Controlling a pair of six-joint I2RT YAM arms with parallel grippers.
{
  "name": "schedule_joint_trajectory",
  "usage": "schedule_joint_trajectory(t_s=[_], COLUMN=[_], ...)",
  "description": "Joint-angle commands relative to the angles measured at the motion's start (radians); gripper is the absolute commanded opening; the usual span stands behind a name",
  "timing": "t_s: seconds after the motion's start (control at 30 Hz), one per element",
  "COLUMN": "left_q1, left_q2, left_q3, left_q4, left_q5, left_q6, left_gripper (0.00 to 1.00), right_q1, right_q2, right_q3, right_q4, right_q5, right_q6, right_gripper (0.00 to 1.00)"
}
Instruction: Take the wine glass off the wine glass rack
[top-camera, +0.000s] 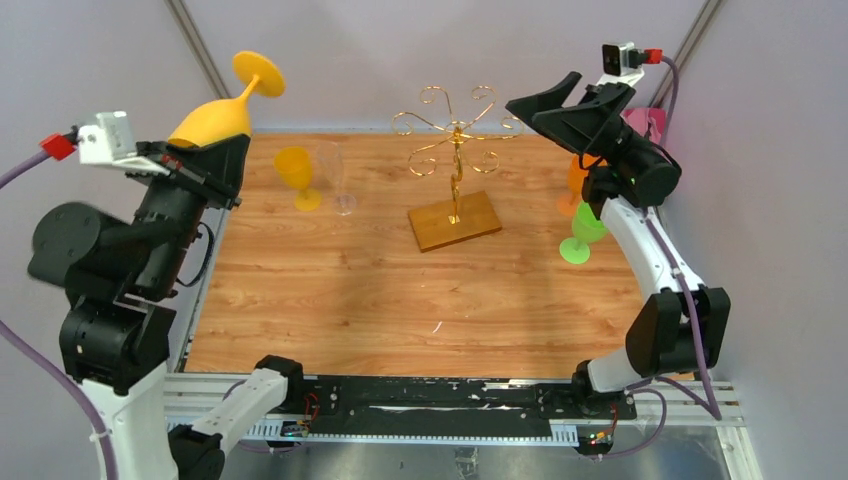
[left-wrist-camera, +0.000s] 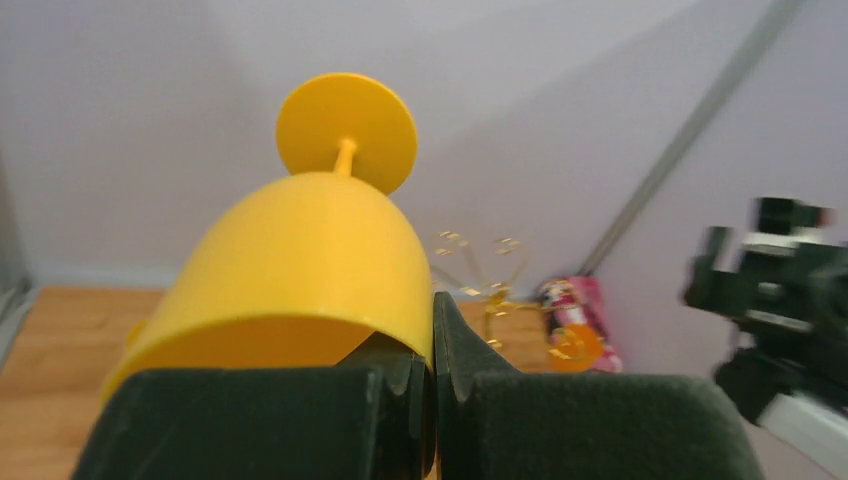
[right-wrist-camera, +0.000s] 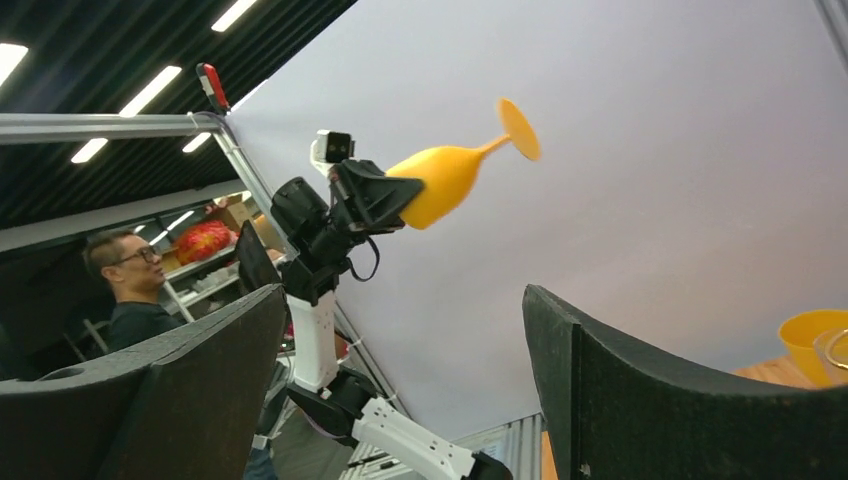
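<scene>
Because its jaws are clamping the wall of the bowl at the rim, the left gripper (left-wrist-camera: 432, 330) is carrying the yellow wine glass (left-wrist-camera: 310, 255) tilted, mouth towards the wrist and foot pointing up and away, which is keeping the thin stem free of load. That glass is hanging in the air above the left edge of the table (top-camera: 380, 300), towards the far left corner and well apart from the wine glass rack (top-camera: 457, 165). The lifting-off is therefore looking done, and what is remaining, I judge, is turning the glass upright and setting it down. Across the table, the right gripper (top-camera: 560, 100) is hovering high over the right edge with its fingers spread wide and nothing between them, probably waiting there out of the other arm's path. Below it a green wine glass (top-camera: 583, 235) is standing at the right edge, with an orange glass (top-camera: 573, 180) just behind, partly hidden by the arm. Farther in, the rack is standing on its wooden base (top-camera: 455, 222) in the far half of the table, and none of its curled gold arms is holding a glass. Left of it, a yellow goblet (top-camera: 296, 172) and a clear glass (top-camera: 340, 180) are standing upright side by side near the far edge. A pink object (top-camera: 648, 122) is lying at the far right corner, too hidden to name.
</scene>
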Motion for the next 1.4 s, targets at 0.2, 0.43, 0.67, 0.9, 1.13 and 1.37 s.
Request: schedule_joint_trajectory(t_s=[0.2, 0.43, 0.67, 0.9, 1.13, 1.37], left_q1=[0.001, 0.001, 0.035, 0.081, 0.156, 0.165], left_q2=[0.242, 0.299, 0.408, 0.556, 0.672, 0.740], left_q3=[0.062, -0.197, -0.407, -0.423, -0.398, -0.369], left_q4=[-0.691, -0.687, -0.431, -0.324, -0.297, -0.295], left_q5=[-0.466, -0.513, -0.234, -0.108, -0.035, -0.052], left_q6=[0.104, 0.059, 0.053, 0.067, 0.101, 0.114], left_gripper=[0.00, 0.00, 0.00, 0.00, 0.00, 0.00], right_q1=[-0.074, -0.082, -0.086, -0.098, -0.100, -0.102], right_q2=[-0.152, -0.258, -0.313, -0.329, -0.298, -0.280], right_q3=[-0.074, -0.050, -0.002, 0.003, 0.004, -0.001], right_q4=[-0.278, -0.847, -1.201, -1.331, -1.340, -1.351], right_q5=[-0.129, -0.156, -0.142, -0.120, -0.110, -0.098], right_q6=[-0.267, -0.692, -0.933, -1.028, -1.024, -1.034], right_gripper=[0.91, 0.98, 1.00, 0.99, 0.99, 0.99])
